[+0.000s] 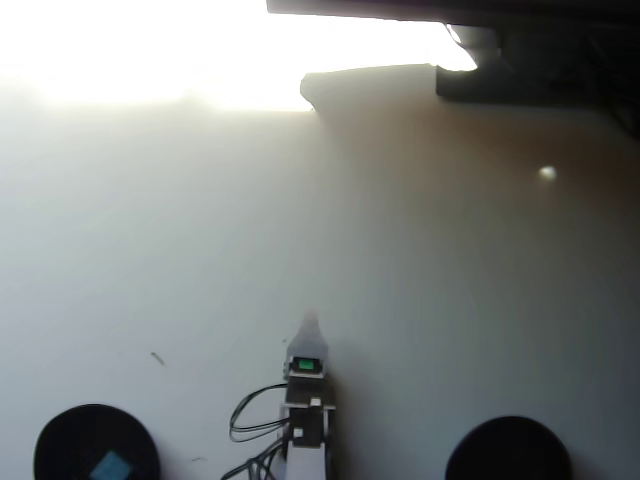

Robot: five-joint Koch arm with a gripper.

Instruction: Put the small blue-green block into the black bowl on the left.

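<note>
The small blue-green block [110, 465] lies inside the black bowl [60, 440] at the bottom left of the overhead view. My white gripper [311, 321] points up the picture from the bottom centre, well to the right of that bowl, with its green light glowing behind the tip. Only one pale pointed tip shows, so its jaws cannot be told apart. Nothing is visible in it.
A second black bowl [510, 450] sits at the bottom right. Black cables [250, 415] loop left of the arm. Dark objects [520, 60] line the top right edge, and strong glare washes out the top left of the white table [400, 250].
</note>
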